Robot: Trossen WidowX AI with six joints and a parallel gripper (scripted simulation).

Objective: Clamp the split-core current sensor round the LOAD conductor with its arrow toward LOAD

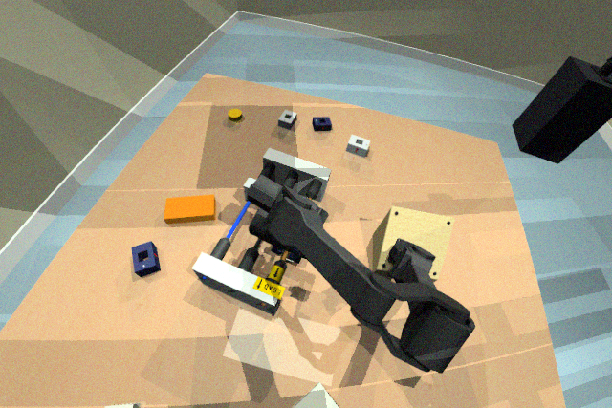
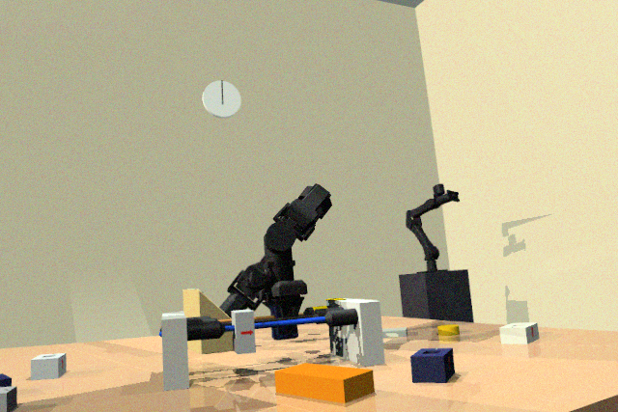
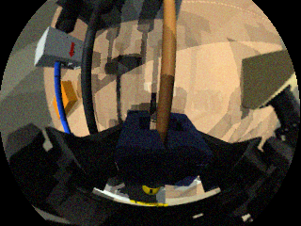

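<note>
The dark blue sensor (image 1: 278, 248) (image 2: 283, 331) (image 3: 162, 157) is between the fingers of my gripper (image 3: 156, 127), which is shut on it from both sides. The brown conductor (image 3: 167, 56) (image 1: 285, 255) runs into the gap in the sensor's body. The sensor hangs at the conductor's height, near the end block with the yellow LOAD marker (image 1: 268, 288). A yellow arrow tag (image 1: 275, 272) (image 3: 151, 189) sits on that conductor's sleeve. The arm hides most of the sensor in the top view. The sensor's own arrow and its latch are not visible.
Beside it run a black conductor (image 3: 87, 71) and a blue one (image 1: 238, 220) (image 3: 58, 89) carrying a grey sensor (image 2: 243, 331) (image 3: 58, 48). The far end block (image 1: 296, 161), an orange block (image 1: 189, 208), a cream angled block (image 1: 420, 233) and several small loose sensors stand around.
</note>
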